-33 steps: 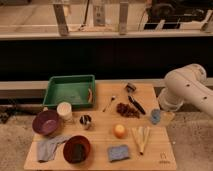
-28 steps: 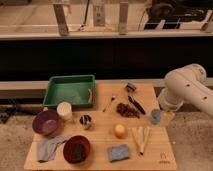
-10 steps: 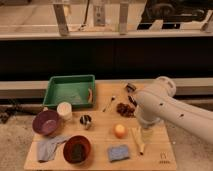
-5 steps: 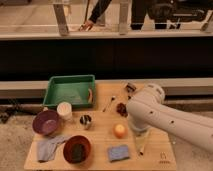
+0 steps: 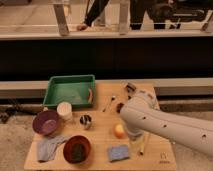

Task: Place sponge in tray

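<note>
The sponge [image 5: 119,152] is a blue-grey pad lying flat near the table's front edge, right of centre. The green tray [image 5: 70,90] stands at the back left of the wooden table, and I see a curved brownish thing at its right side. My white arm [image 5: 165,124] reaches in from the right across the table's middle. My gripper [image 5: 134,143] points down just right of and above the sponge, next to an orange fruit [image 5: 120,130]. The arm's bulk hides most of it.
A purple bowl [image 5: 46,121], a white cup [image 5: 64,110], a small metal cup [image 5: 86,120], a red bowl [image 5: 77,148] and a grey cloth [image 5: 50,147] sit on the left. A spoon [image 5: 110,102] and a bunch of bananas lie near the arm.
The arm has swung from the table's right edge leftward over the middle, and its end has come down close to the orange fruit and the sponge. The objects have not moved.
</note>
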You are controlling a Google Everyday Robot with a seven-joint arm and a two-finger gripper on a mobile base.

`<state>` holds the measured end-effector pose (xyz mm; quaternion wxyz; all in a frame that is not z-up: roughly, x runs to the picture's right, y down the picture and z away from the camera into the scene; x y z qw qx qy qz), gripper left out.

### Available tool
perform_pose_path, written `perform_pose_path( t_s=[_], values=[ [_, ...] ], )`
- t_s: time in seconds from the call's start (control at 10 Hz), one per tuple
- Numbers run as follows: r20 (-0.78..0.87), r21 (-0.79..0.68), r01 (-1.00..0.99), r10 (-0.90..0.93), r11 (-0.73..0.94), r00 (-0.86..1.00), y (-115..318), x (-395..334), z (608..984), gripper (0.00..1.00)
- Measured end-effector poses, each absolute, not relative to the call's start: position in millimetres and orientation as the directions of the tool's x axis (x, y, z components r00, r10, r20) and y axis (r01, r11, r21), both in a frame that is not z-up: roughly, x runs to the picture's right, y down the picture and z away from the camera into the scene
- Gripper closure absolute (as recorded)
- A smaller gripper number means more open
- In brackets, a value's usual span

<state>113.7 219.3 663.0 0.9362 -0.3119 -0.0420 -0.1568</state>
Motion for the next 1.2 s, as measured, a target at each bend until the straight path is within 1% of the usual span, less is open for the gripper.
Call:
perform_pose_path(
  t_s=[0.9, 1.2],
  values=[
    [0.225, -0.577, 0.393, -0.323, 0.716, 0.919, 273.7, 95.8, 696.5, 0.2],
    [0.226, -0.564, 0.396, -0.325, 0.725, 0.918, 266.9, 87.7, 691.5, 0.2]
  ],
)
